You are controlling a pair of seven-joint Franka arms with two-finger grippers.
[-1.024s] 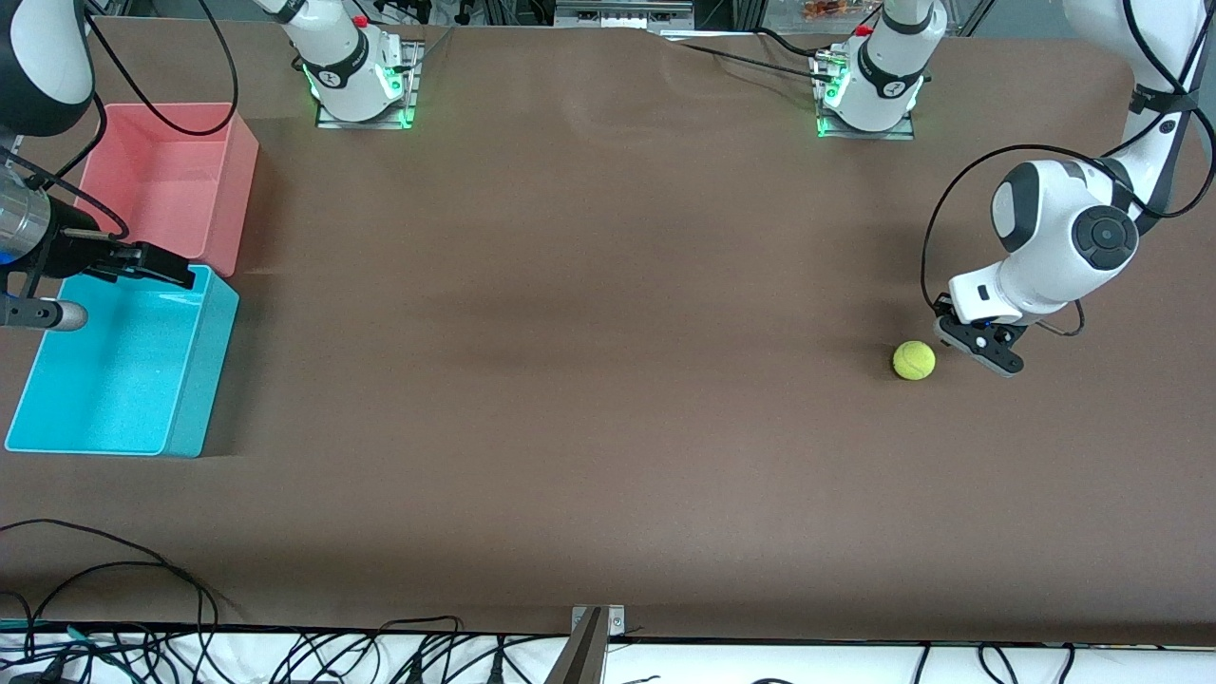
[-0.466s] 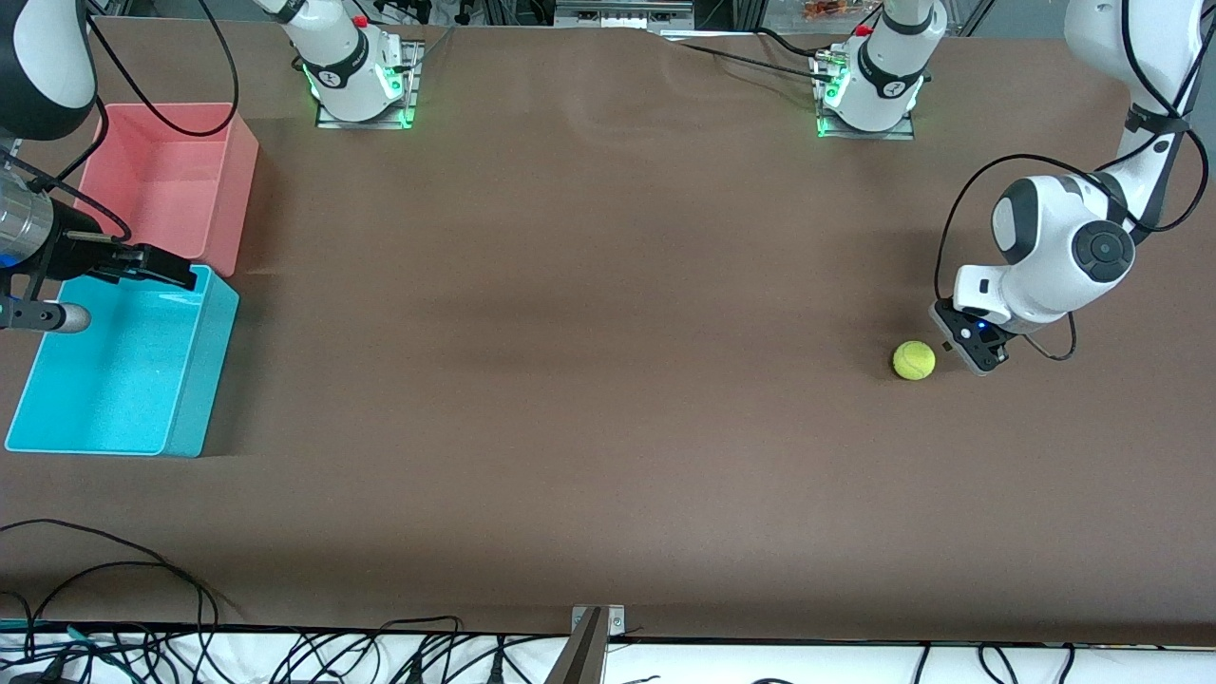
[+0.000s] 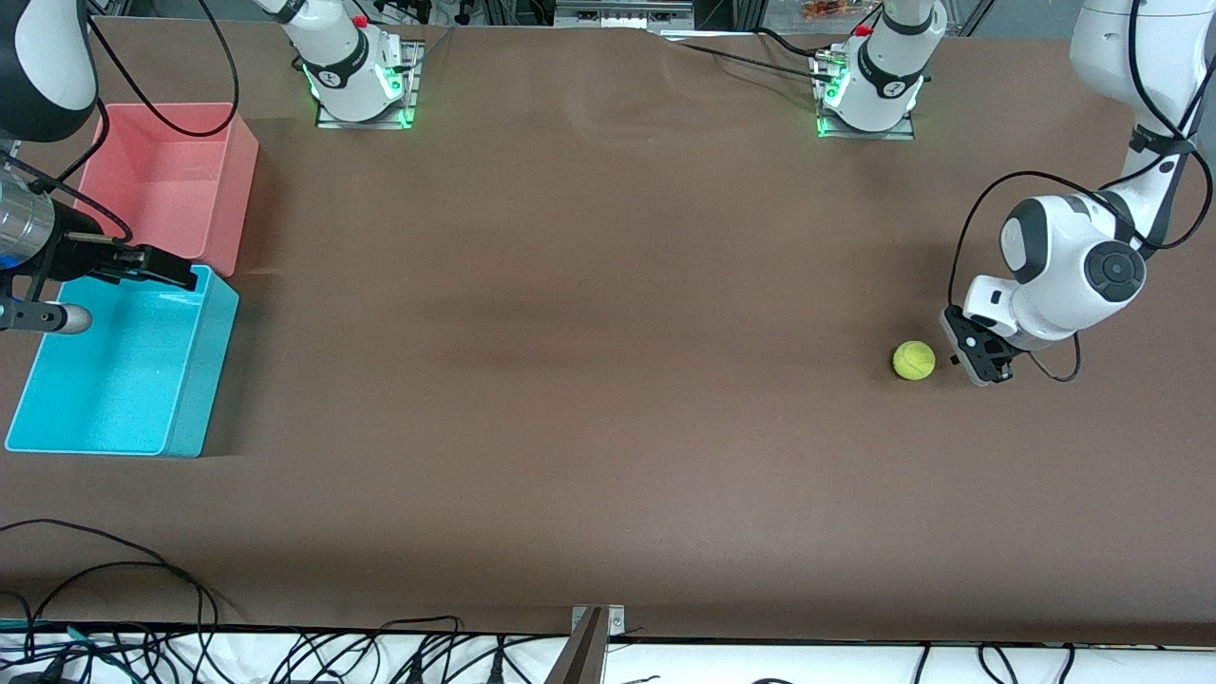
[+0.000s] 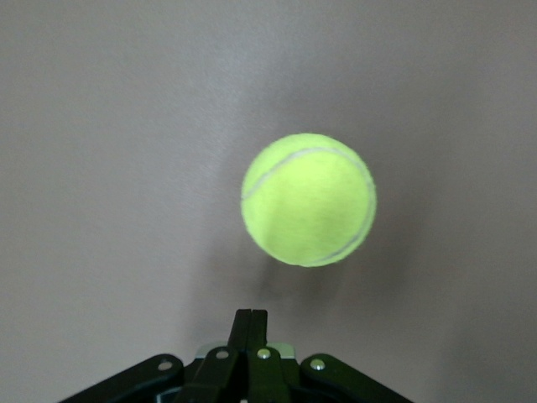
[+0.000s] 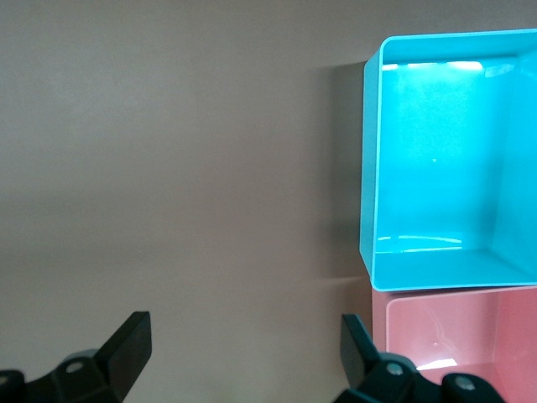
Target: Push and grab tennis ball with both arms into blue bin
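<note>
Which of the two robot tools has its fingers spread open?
The right tool, over the blue bin, is open; the left tool, beside the tennis ball, is shut.

We see the tennis ball (image 3: 914, 361), fuzzy yellow-green with a pale curved seam, resting on the table toward the left arm's end. The blue bin (image 3: 195, 380), a bright cyan tub, sits upright at the right arm's end, well apart from the ball.

R arm (image 3: 38, 57) cut off by front view edge. Pink bin (image 5: 457, 340) cut by R wrist frame edge; blue bin (image 5: 445, 159) partly too. L gripper (image 4: 249, 323) base cropped in L wrist view.
</note>
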